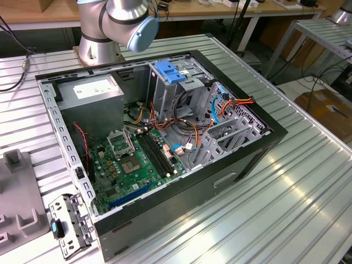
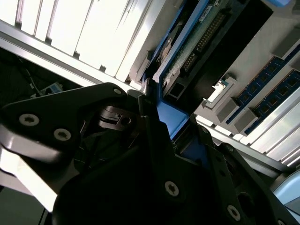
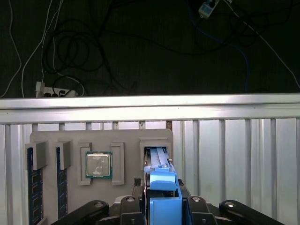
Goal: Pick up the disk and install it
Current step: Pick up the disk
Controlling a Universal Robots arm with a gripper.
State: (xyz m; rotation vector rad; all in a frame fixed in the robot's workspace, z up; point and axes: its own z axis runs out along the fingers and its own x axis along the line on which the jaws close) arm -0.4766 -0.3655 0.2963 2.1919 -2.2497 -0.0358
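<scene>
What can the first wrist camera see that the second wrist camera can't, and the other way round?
First wrist view: a square processor chip sitting in the grey tray, and tangled cables on the dark floor. Second wrist view: a green circuit board with rows of pins, seen up close. Both wrist views: the gripper closed on the blue-railed disk, the memory sticks in their slots, and the ribbed metal table.

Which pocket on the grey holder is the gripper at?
The end pocket holding the disk, beside the processor pocket; the gripper clasps its blue rails.
</scene>
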